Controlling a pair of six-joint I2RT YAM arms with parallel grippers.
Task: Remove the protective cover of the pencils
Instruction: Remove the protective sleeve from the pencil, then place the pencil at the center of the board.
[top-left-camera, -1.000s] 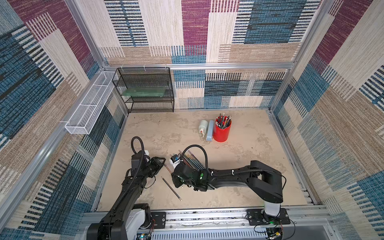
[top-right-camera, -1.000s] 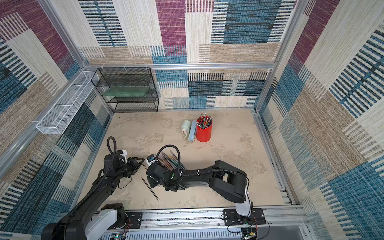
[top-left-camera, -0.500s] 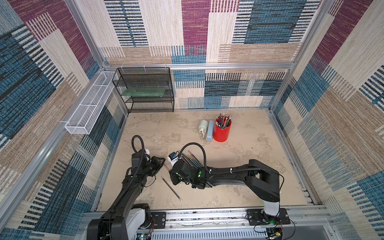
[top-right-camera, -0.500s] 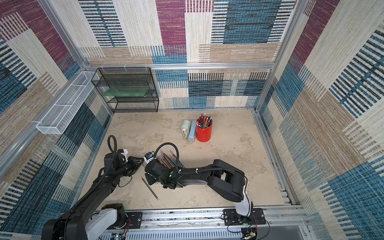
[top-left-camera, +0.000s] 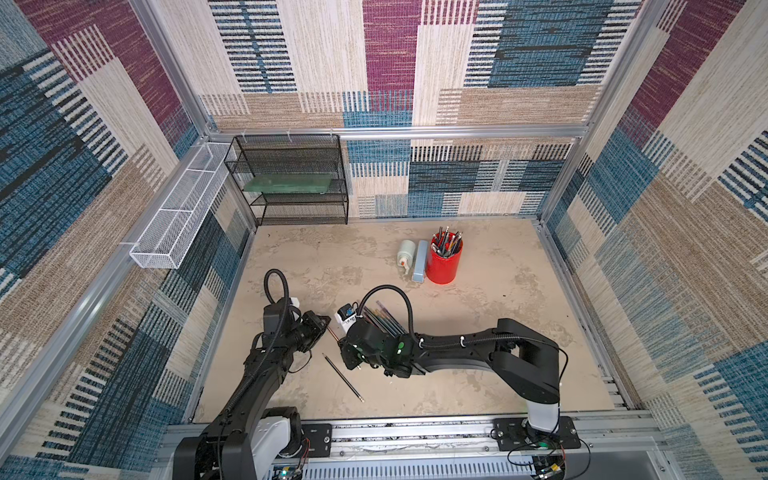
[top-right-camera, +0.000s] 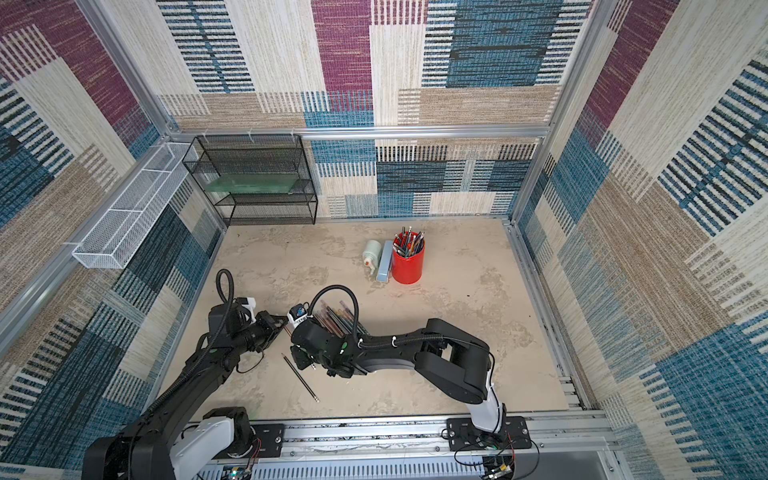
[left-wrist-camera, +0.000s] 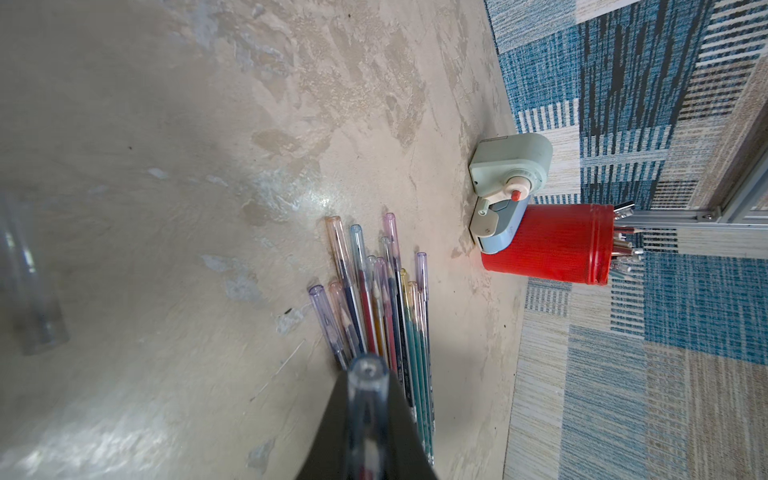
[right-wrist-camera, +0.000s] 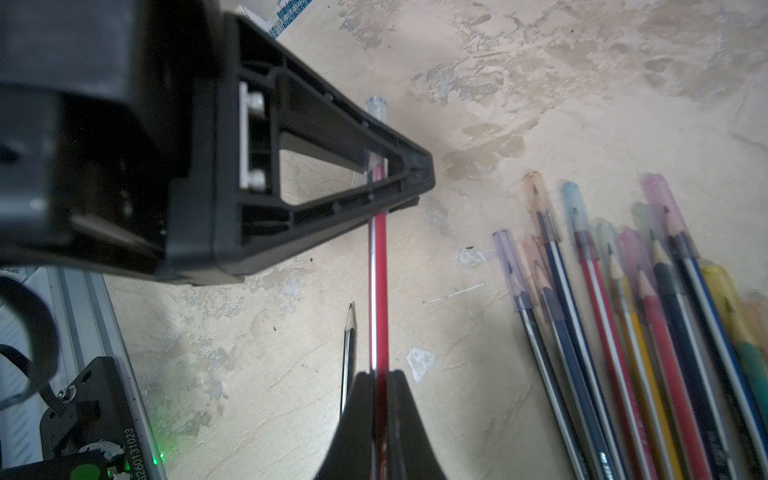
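Pencils lay capped nearby; right gripper pinched one red pencil, left gripper clamped its clear cover.

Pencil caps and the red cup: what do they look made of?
Pencil caps: thin tinted plastic, glossy and see-through; the sharpened tips show through them. Red cup: metal or plastic, with a smooth, slightly glossy wall and a ridged rim; the look leaves it open.
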